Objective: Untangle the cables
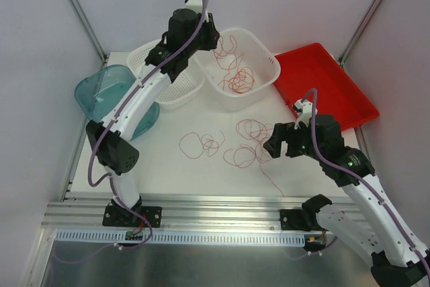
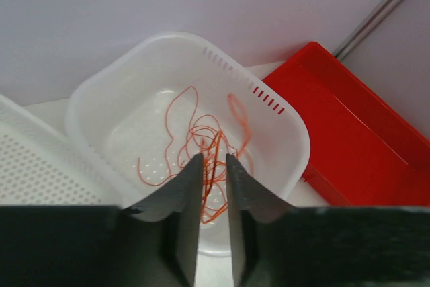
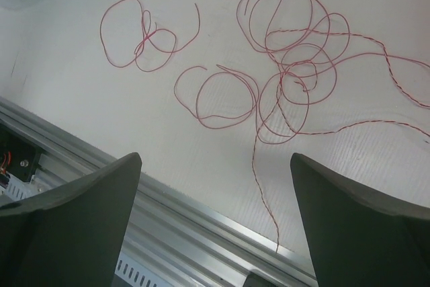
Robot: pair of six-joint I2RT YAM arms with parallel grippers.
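Left tool hangs right over the white basket, fingers parted just a slit, gripping nothing I can make out; orange strands show through the gap. Some of the cables lie coiled in the basket's bottom. More sprawl in loops on the counter, on the basket's near side. Right tool hovers over those, spread wide, empty. Red tray sits just right of the basket, perforated white tray against its left, teal tub beyond. One strand trails to the aluminium rail.
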